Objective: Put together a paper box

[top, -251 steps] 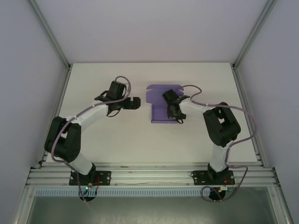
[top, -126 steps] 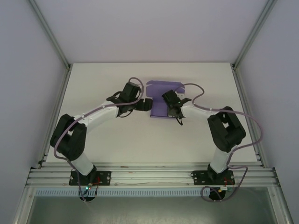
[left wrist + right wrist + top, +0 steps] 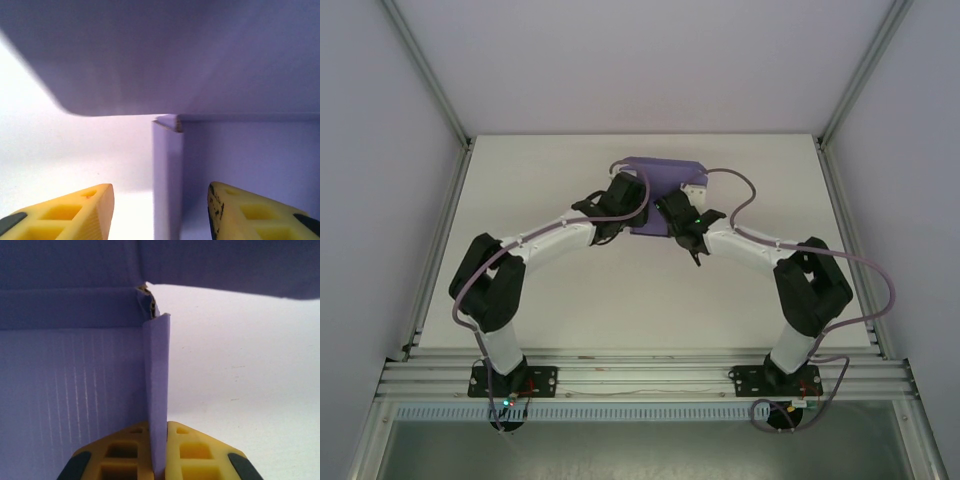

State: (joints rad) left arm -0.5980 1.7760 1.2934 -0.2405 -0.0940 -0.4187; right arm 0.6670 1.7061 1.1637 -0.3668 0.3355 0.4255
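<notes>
Between spread left jaws, one upright paper box [image 3: 167,165] wall; another tight in right jaws.

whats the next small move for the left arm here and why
Probably close the left end effector on the upright side wall of the lavender thin-card paper box: that wall stands between its open yellow fingers, untouched, while the right end effector pinches another upright wall.
</notes>
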